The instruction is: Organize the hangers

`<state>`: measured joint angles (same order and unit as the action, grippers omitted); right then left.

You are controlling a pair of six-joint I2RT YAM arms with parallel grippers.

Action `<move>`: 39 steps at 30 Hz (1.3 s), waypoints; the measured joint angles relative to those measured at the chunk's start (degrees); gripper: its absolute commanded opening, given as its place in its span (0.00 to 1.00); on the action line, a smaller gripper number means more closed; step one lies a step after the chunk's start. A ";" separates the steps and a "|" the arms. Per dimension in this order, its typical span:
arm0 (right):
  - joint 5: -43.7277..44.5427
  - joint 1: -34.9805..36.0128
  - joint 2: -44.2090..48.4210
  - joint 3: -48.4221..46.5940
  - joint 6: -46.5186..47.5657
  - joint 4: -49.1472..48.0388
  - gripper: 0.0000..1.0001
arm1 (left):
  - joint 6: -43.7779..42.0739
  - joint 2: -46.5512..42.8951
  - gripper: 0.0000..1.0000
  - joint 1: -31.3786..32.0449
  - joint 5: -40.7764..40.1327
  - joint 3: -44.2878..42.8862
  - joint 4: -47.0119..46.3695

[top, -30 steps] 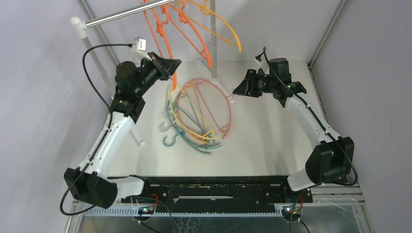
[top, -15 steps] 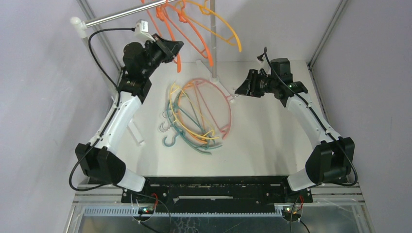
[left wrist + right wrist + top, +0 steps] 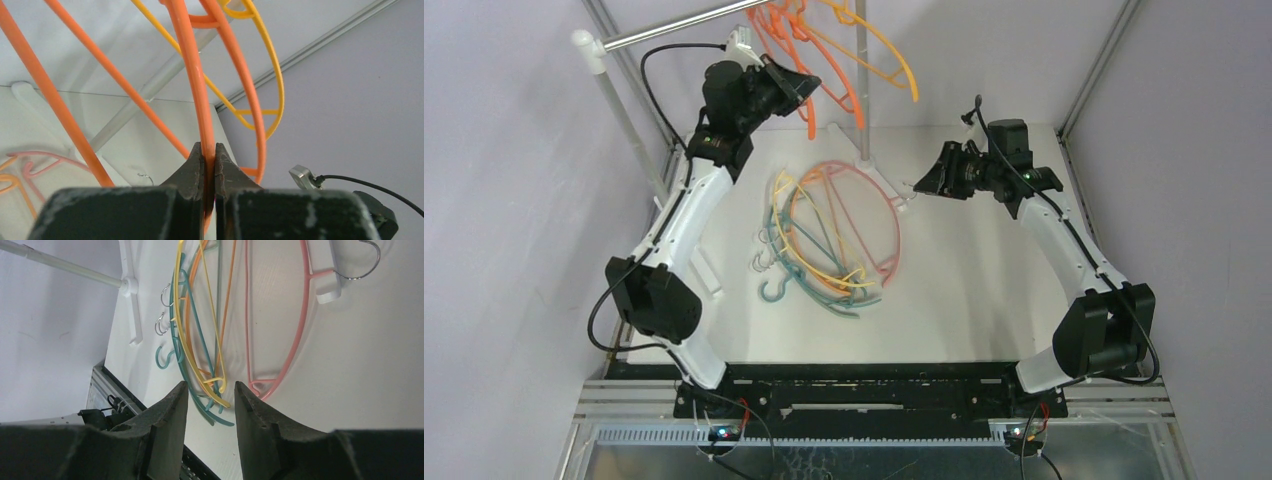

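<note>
My left gripper [image 3: 806,88] is raised near the silver rail [image 3: 674,25] and is shut on an orange hanger [image 3: 809,115]; in the left wrist view the jaws pinch its orange bar [image 3: 200,100]. Other orange hangers and a yellow hanger [image 3: 894,60] hang at the rail. A pile of hangers [image 3: 829,240] in pink, teal, yellow and orange lies on the table, also shown in the right wrist view [image 3: 210,330]. My right gripper [image 3: 921,186] is open and empty, hovering just right of the pile, by the pink hanger [image 3: 295,340].
A grey upright pole [image 3: 862,90] stands on a white foot [image 3: 879,180] behind the pile. A white post [image 3: 619,110] carries the rail's left end. Grey walls close in left, right and behind. A black bar [image 3: 864,385] runs along the near edge.
My left arm has moved level, back and slightly to the right, carrying the orange hanger toward the rail. The right arm has barely moved.
</note>
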<state>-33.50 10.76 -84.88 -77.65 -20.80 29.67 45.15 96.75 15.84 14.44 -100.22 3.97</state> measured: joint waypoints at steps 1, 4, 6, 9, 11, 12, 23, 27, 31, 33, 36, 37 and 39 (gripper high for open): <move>0.00 -0.11 0.00 0.00 0.00 0.00 0.47 | 0.20 0.59 0.00 0.28 0.26 -0.96 0.37; 0.00 -0.50 0.00 0.00 0.00 0.00 0.47 | 1.01 3.48 0.00 1.33 0.92 -5.05 2.08; 0.00 -0.72 0.00 0.00 -0.02 0.00 0.47 | 1.38 6.19 0.00 2.10 1.46 -8.50 3.34; -0.04 -1.22 0.00 -0.02 -0.07 0.00 0.47 | 1.46 11.02 0.00 3.52 2.29 -13.97 4.35; -0.09 -1.70 -0.02 -0.15 -0.11 -0.02 0.47 | 1.57 14.23 0.00 4.44 2.34 -17.51 4.70; -0.09 -1.95 -0.02 -0.33 -0.13 0.07 0.47 | 1.70 15.82 0.00 4.81 2.45 -19.47 4.96; -0.20 -2.91 -0.46 -1.07 -0.17 0.04 0.54 | 4.15 27.45 0.57 6.23 5.33 -35.71 11.15; -0.11 -2.91 -0.98 -1.07 -0.31 0.15 0.57 | 3.87 27.32 0.80 5.22 5.86 -35.12 12.98; 0.07 -2.91 -1.38 -1.07 -0.35 0.17 0.58 | 2.91 25.38 0.99 3.85 6.56 -32.30 13.16; 0.31 -2.91 -1.40 -1.05 -0.35 0.24 0.59 | 2.34 23.56 1.00 3.26 6.95 -30.82 13.40; 0.85 -2.91 -1.40 -1.05 -0.31 0.31 0.61 | 1.33 20.04 1.00 2.62 7.50 -27.89 13.46; 1.09 -2.91 -1.40 -1.05 -0.24 0.44 0.61 | 1.09 18.25 1.00 2.47 7.91 -26.23 13.33; 1.75 -2.80 -1.38 -1.05 -0.11 0.68 0.62 | 0.81 14.93 1.00 2.29 8.70 -23.15 13.14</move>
<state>-31.75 7.97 -86.26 -78.70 -20.91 30.35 45.95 111.68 18.13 23.14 -123.37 17.10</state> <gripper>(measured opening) 0.610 0.995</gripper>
